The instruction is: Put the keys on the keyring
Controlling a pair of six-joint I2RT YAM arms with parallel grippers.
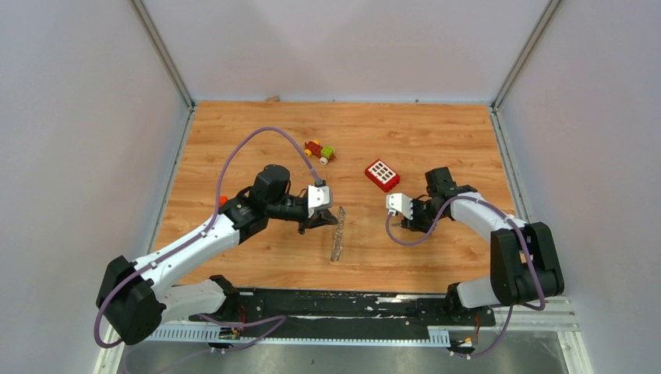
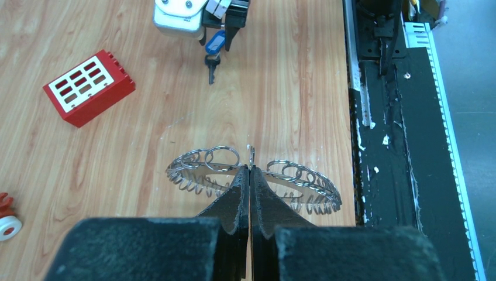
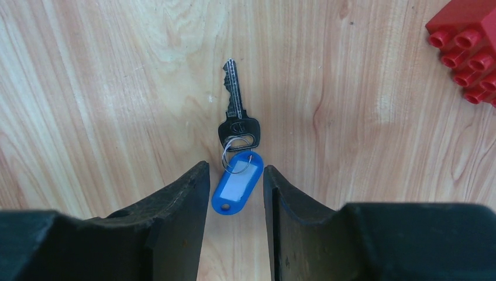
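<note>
The keyring [image 2: 304, 182] is a large metal ring fringed with small silver rings. My left gripper [image 2: 250, 168] is shut on its near rim and holds it on edge; from above the keyring [image 1: 338, 232] shows as a thin grey strip by the left gripper [image 1: 329, 221]. The keys lie flat on the wood: a small dark key [image 3: 237, 117] joined by a thin ring to a blue tag [image 3: 237, 182]. My right gripper [image 3: 236, 175] is open, one finger on each side of the blue tag. The key [image 2: 211, 65] also shows in the left wrist view.
A red block with white squares [image 1: 382, 174] lies just behind the right gripper [image 1: 396, 224]. A small red-yellow-green toy [image 1: 319, 151] sits farther back. The black base rail [image 1: 351, 304] runs along the near edge. Grey walls enclose the wooden table.
</note>
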